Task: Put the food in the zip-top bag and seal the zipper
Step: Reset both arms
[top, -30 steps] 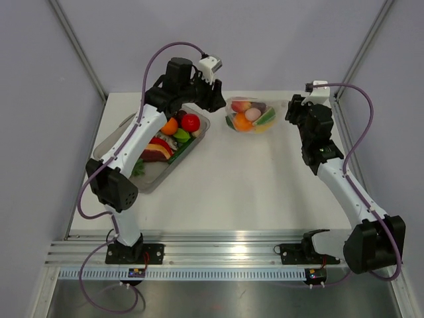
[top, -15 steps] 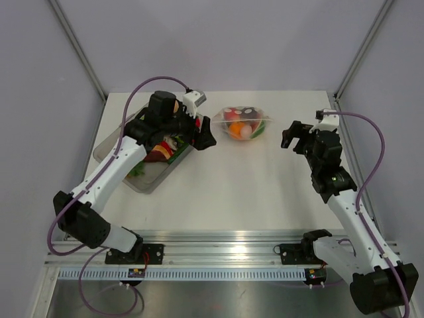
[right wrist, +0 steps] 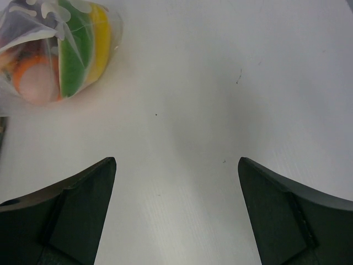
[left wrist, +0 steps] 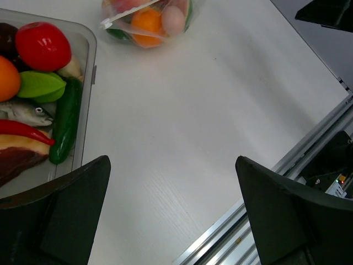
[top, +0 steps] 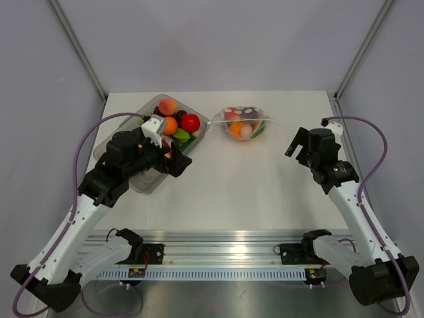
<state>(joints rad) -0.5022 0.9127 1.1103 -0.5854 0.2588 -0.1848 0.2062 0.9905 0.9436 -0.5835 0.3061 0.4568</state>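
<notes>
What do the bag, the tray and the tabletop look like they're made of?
Bag: thin clear plastic film, glossy, crinkled with bright glints. Tray: clear rigid plastic, likely; see-through wall holding a straight rim. Tabletop: white, matte, with faint grain; perhaps laminate or painted wood.

A robotics lab cell: white table (top: 265, 192), aluminium rail (top: 225, 252), plain grey walls (top: 218, 40).

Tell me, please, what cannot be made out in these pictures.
- The zipper: too small in the top view to tell whether it is sealed; the left wrist view cuts the zip-top bag off at its top edge.
- The bag's full contents: pieces overlap; the right wrist view cuts it at its top left corner.
- Near part of the clear tray: covered by the left arm in the top view.
</notes>
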